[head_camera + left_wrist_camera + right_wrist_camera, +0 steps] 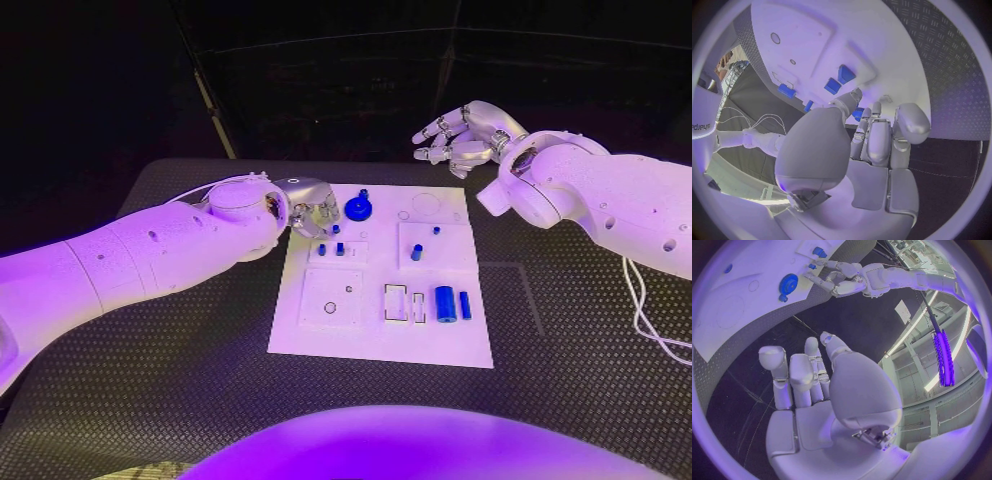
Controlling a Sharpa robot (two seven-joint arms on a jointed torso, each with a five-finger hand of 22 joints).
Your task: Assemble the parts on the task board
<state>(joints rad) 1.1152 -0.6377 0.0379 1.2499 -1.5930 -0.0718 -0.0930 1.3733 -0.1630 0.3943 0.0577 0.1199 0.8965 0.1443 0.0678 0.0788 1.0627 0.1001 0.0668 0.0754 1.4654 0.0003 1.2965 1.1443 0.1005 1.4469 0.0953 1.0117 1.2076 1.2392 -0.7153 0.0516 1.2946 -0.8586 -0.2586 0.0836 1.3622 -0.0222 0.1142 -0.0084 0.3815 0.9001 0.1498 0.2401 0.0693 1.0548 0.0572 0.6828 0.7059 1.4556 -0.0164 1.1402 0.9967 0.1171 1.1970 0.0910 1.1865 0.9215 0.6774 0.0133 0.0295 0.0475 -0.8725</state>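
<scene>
At ten o'clock on the board [378,340], my left hand [306,207] (grip unclear) could knock the gear [358,209]; right hand [464,135] open.

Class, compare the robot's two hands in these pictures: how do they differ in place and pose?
The left hand is low at the white board's far left edge, next to the blue gear; the right hand is raised beyond the board's far end, away from every part. The left hand's fingers point toward the board; the right hand's are curled loosely in the air. Both hold nothing.
</scene>
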